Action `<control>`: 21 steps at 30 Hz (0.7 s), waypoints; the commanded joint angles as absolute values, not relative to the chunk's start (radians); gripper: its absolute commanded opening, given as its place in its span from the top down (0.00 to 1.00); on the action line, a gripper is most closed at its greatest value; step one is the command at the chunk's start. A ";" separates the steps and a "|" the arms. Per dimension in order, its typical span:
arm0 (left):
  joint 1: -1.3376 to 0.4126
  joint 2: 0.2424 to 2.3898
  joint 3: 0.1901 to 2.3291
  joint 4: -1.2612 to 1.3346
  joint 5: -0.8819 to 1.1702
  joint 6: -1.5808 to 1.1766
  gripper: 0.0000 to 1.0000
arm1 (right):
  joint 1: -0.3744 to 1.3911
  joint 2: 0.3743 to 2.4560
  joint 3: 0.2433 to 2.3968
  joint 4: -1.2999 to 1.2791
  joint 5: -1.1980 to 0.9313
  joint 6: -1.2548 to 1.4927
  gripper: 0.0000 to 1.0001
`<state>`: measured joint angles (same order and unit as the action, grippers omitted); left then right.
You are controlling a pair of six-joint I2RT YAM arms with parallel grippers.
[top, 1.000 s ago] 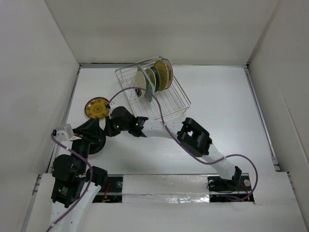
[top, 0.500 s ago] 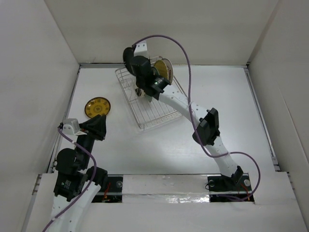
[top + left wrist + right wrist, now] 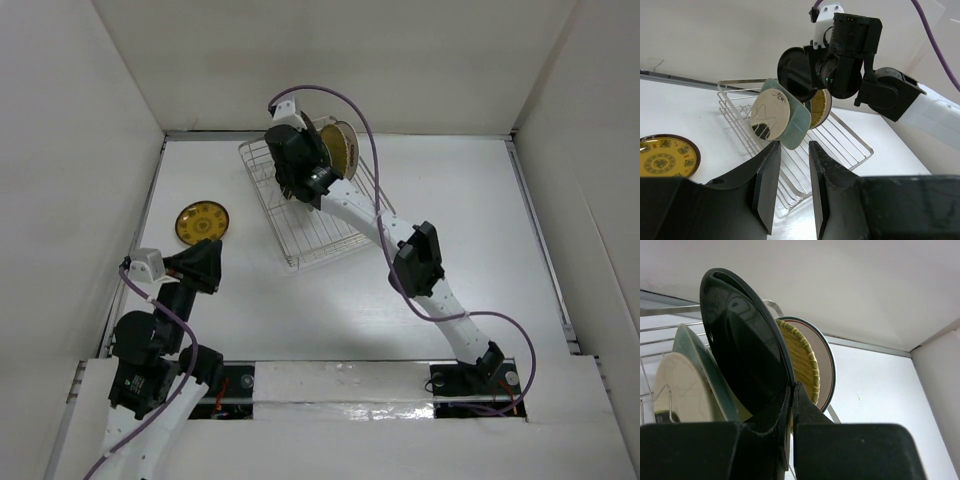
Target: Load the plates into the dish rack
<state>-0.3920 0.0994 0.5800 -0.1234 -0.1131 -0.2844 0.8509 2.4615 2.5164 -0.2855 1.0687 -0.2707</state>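
Carried across, the glossy dark teal round plate point(image 3: 745, 350) now hangs above the silver wire dish rack point(image 3: 320, 235), far end, with the right tool point(image 3: 791, 390) clamped on its rim. Best lowered upright, edge-first, into a free slot beside the pale green rectangular dish point(image 3: 797, 127). The left tool point(image 3: 792, 150) waits left of the rack, parted.

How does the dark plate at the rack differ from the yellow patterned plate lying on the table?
The dark plate is plain and glossy, while the yellow patterned plate has a brown rim and printed motifs. The dark plate stands on edge, pinched at its rim by the right gripper at the dish rack. The yellow patterned plate lies flat on the table, left of the rack, with nothing touching it. Both are round.
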 commanded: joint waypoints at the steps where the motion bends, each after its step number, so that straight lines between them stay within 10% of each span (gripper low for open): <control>1: -0.402 0.083 0.572 -0.080 -0.120 -0.273 0.74 | 0.877 2.410 2.545 -0.138 1.135 -0.359 1.00; 21: -0.411 0.067 0.575 -0.089 -0.135 -0.275 0.74 | 0.959 2.476 2.554 0.003 1.092 -0.402 1.00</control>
